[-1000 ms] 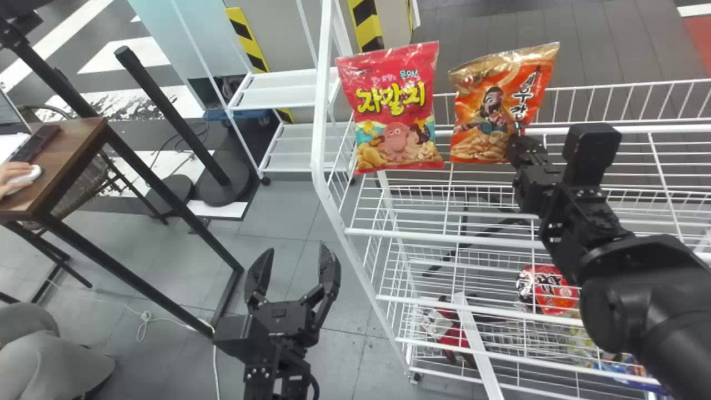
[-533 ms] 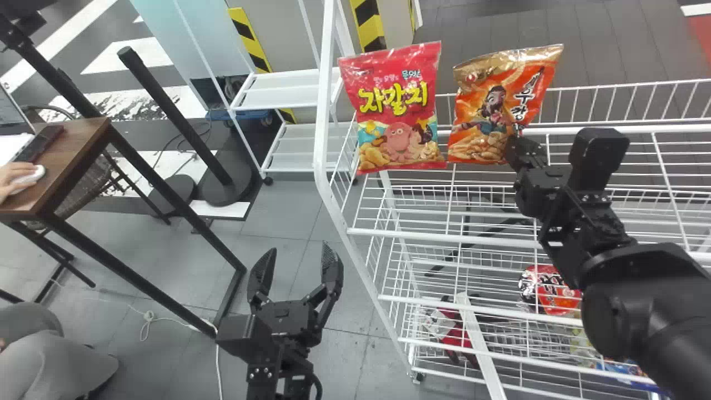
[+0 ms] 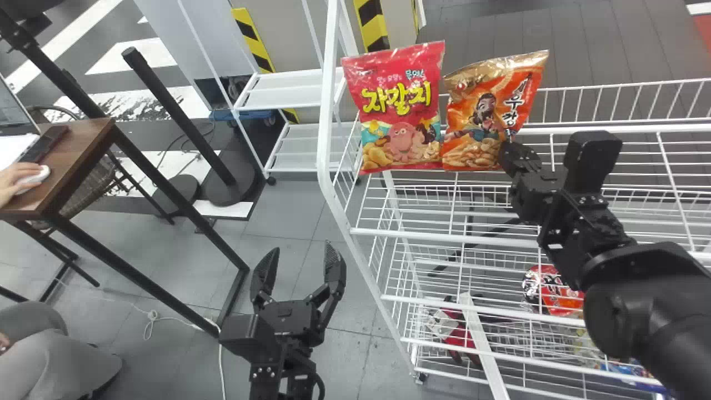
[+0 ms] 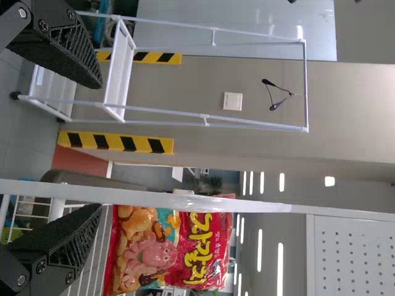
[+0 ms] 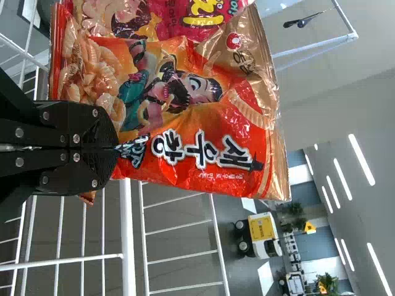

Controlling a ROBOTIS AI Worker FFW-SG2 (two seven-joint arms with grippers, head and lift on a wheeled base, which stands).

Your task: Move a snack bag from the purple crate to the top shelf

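In the head view my right gripper (image 3: 508,155) is at the top shelf (image 3: 633,129), shut on the lower right part of the orange snack bag (image 3: 489,116). That bag stands upright, a little tilted, right beside the red snack bag (image 3: 397,105). The right wrist view has the gripper (image 5: 117,148) pinching the orange bag (image 5: 191,117), with the red bag (image 5: 179,18) partly behind it. My left gripper (image 3: 299,266) is parked open left of the rack. In the left wrist view that gripper (image 4: 99,145) holds nothing, and the red bag (image 4: 173,246) stands beyond the rack's post.
The rack's white post (image 3: 326,139) rises just left of the red bag. A red round package (image 3: 555,291) lies on a lower wire shelf. At the left are a wooden table (image 3: 72,161) and a black pole (image 3: 178,114). A white shelf unit (image 3: 283,91) stands behind.
The right gripper has moved slightly left with the orange bag, closing the gap to the red bag. The left gripper stays in place, open.
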